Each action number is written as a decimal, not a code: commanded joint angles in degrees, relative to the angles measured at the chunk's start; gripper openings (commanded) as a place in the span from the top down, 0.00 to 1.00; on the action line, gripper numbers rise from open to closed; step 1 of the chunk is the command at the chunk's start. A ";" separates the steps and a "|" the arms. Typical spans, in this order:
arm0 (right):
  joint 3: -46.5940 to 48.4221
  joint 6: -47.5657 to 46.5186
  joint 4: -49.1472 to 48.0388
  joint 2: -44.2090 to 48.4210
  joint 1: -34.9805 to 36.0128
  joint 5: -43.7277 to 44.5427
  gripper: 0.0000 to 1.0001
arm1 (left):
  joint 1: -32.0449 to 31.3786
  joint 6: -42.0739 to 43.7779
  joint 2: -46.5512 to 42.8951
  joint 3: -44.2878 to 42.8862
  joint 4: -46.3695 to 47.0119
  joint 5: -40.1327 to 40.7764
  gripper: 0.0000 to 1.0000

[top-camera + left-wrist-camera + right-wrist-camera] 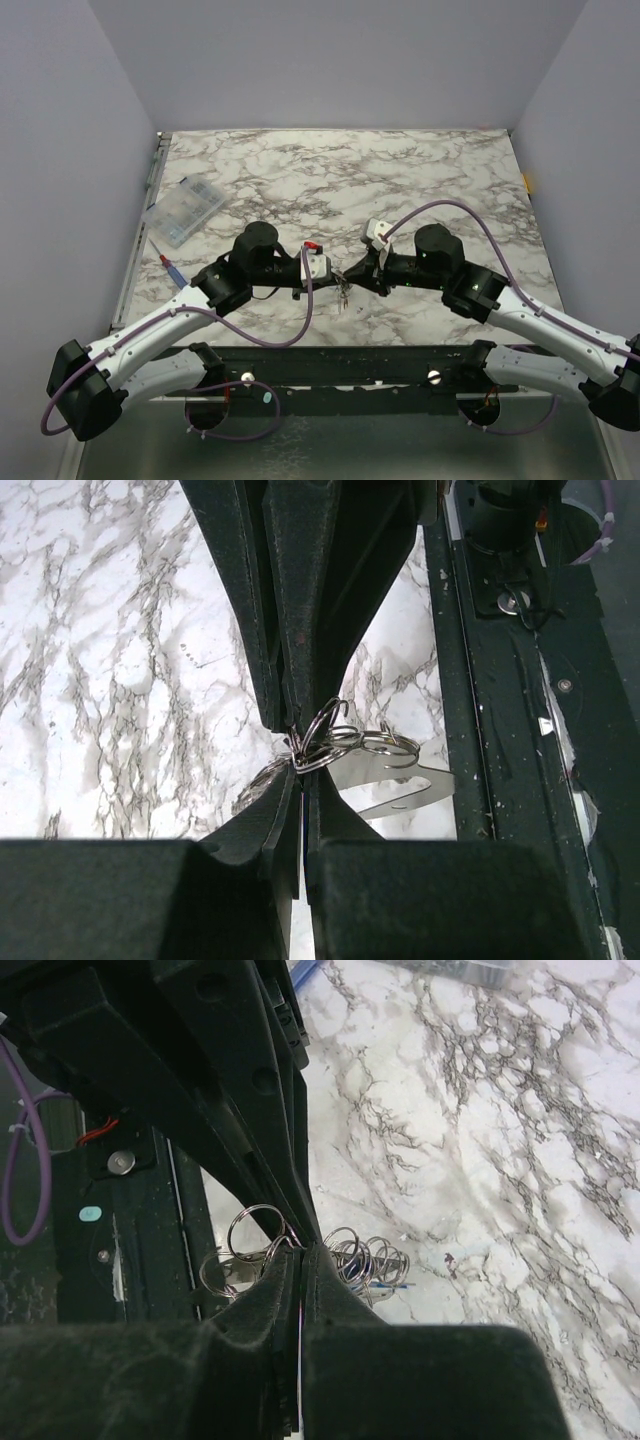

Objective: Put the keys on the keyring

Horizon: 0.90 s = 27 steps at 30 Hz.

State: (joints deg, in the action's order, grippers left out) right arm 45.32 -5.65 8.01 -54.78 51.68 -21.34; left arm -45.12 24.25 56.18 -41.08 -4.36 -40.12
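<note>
- Pale lavender walls close off the far side and both flanks of the scene, plain and unmarked.
- White marble-patterned surface with grey veining fills the floor of that enclosure; a metal strip runs down its 9 o'clock edge.
- At about 9 o'clock on the surface lies a clear compartment box, set at an angle. Just nearer, towards 8 o'clock, is a thin tool with a red and blue end.
- A dark mounting rail spans the 6 o'clock edge, and purple cables loop off both arms.
- Both arms reach inward and meet tip to tip above the surface, near its 6 o'clock edge at the middle.
- The left gripper has its jaws clenched, with the wires of the keyring pinched at their tip.
- The right gripper faces it from the opposite side, its jaws also pressed together on the same tangle of thin wire loops.
- Several loops fan out on either side of the pinch point, overlapping one another.
- The keys hang from the loops, clear of the marble; in the left wrist view a flat silvery blade juts out towards 3 o'clock below the rings. Their head colours cannot be made out.
</note>
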 commanded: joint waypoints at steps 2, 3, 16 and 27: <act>-0.47 -0.17 -3.40 -0.92 0.44 -5.05 0.99 | -1.13 -0.12 -1.26 -0.12 5.94 -5.38 0.96; -0.50 -0.08 -3.68 -1.28 0.44 -5.82 0.99 | -1.10 0.17 -1.33 -0.06 5.94 -5.34 1.00; 0.11 0.84 0.27 7.76 0.44 2.84 0.34 | -1.13 4.34 -5.07 1.55 6.02 -3.27 1.00; 0.29 1.56 -2.74 7.92 0.44 4.43 0.47 | -1.15 4.59 -6.42 2.19 7.18 -4.63 1.00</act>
State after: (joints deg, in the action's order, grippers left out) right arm 44.95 -4.51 8.08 -46.87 51.77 -19.70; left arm -46.15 27.75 51.44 -39.48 -0.78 -41.95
